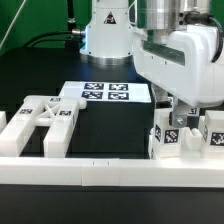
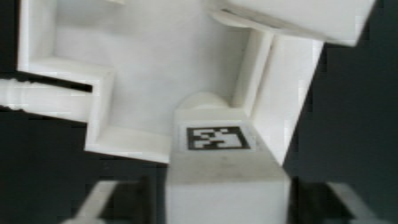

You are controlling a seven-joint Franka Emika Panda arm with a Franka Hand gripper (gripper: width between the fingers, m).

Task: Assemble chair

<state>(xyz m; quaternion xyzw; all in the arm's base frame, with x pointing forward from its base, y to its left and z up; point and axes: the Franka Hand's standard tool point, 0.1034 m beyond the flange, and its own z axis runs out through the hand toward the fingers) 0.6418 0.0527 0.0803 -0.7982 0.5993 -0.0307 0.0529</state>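
Observation:
At the exterior view's right my gripper (image 1: 178, 118) reaches down over a white tagged leg block (image 1: 168, 140) that stands upright in the corner of a larger white chair part. In the wrist view this leg block (image 2: 217, 150) fills the space between my fingers (image 2: 125, 205), plain end up and tag on its side, with the dark pads close on both sides. They press on it. Beyond the block stretches this larger white chair part (image 2: 107, 90) with a peg (image 2: 22, 95) sticking out. The X-braced frame (image 1: 45, 118) lies at the exterior view's left.
Another white tagged block (image 1: 214, 135) stands just right of my gripper. The marker board (image 1: 105, 95) lies flat at mid-table. A long white rail (image 1: 100, 172) runs along the front edge. The arm's base (image 1: 108, 35) stands behind.

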